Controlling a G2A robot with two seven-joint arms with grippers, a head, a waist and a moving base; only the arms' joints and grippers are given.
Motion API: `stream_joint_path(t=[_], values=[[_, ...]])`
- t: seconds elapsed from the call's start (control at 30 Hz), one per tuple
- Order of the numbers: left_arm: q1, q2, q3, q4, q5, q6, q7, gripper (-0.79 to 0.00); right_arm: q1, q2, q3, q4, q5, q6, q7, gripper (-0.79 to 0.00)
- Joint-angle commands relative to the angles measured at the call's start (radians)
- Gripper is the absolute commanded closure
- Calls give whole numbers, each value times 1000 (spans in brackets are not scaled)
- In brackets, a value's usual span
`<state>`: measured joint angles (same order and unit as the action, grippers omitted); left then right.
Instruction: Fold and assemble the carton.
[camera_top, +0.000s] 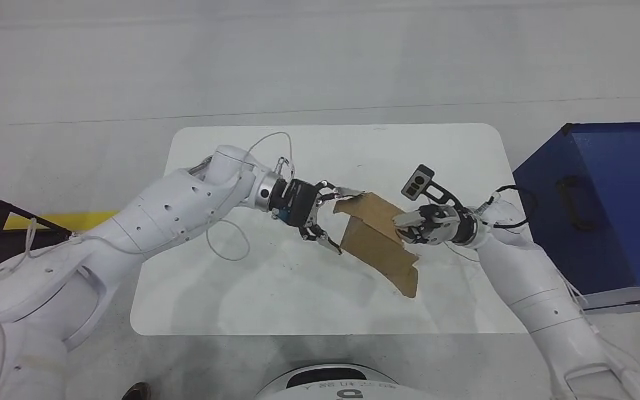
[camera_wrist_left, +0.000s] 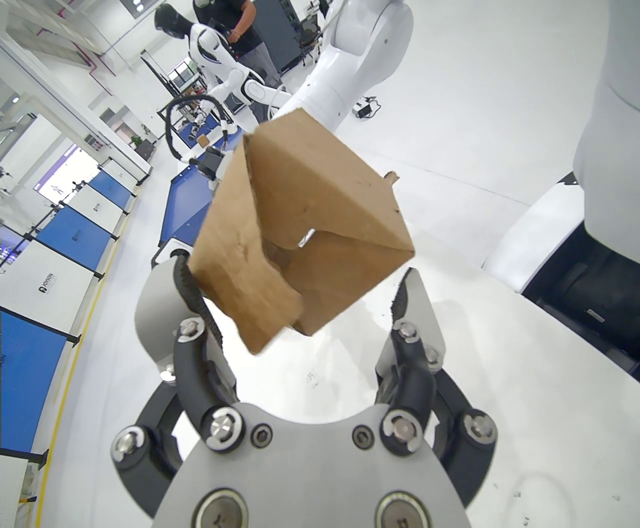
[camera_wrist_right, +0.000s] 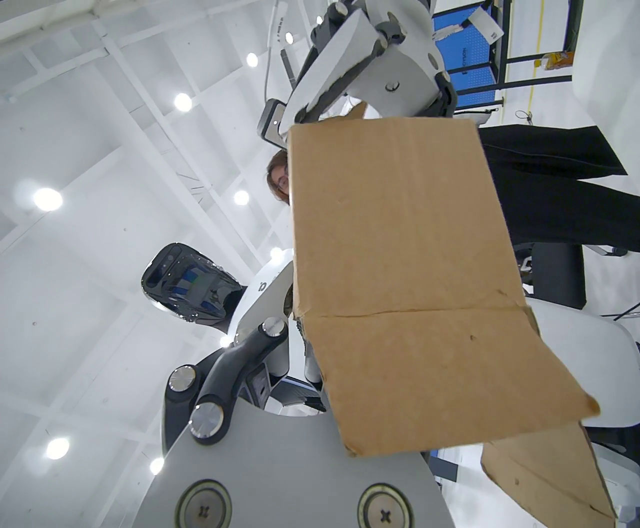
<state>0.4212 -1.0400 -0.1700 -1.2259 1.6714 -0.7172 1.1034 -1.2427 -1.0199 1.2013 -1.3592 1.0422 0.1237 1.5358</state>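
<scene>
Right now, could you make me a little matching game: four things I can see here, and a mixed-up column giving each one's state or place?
Things:
1 carton
2 left gripper
3 right gripper
4 blue box

States or places:
A fingers spread open
B beside the table, on the robot's right
C brown, partly folded, held up
D clamped on the carton's edge

Pairs: 1-C, 2-A, 3-D, 4-B

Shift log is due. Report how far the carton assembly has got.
Done: the brown cardboard carton already has a box shape rather than lying flat. In hand: the right hand appears to grip one panel edge, while the left hand is open, its fingers either side of the carton's near corner. Left: the end flaps stand open, so they probably need folding in and closing.
</scene>
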Motion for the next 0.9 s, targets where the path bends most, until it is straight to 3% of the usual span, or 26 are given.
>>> stream_joint_path(t=[0.0, 0.33, 0.5, 0.7, 0.87], values=[[0, 12, 0, 21, 2, 26, 26, -785, -3, 2, 5, 3, 12, -3, 0, 0], [47, 69, 0, 21, 135, 106, 106, -785, 9, 1, -3, 36, 67, 0, 0, 0], [38, 77, 0, 12, 154, 185, 185, -785, 29, -3, -27, 57, 73, 2, 0, 0], [8, 82, 0, 64, 108, 287, 287, -785, 42, -6, -49, 75, 91, -4, 0, 0], [-12, 84, 0, 71, 129, 312, 311, -785, 44, -4, -59, 83, 99, -10, 0, 0]])
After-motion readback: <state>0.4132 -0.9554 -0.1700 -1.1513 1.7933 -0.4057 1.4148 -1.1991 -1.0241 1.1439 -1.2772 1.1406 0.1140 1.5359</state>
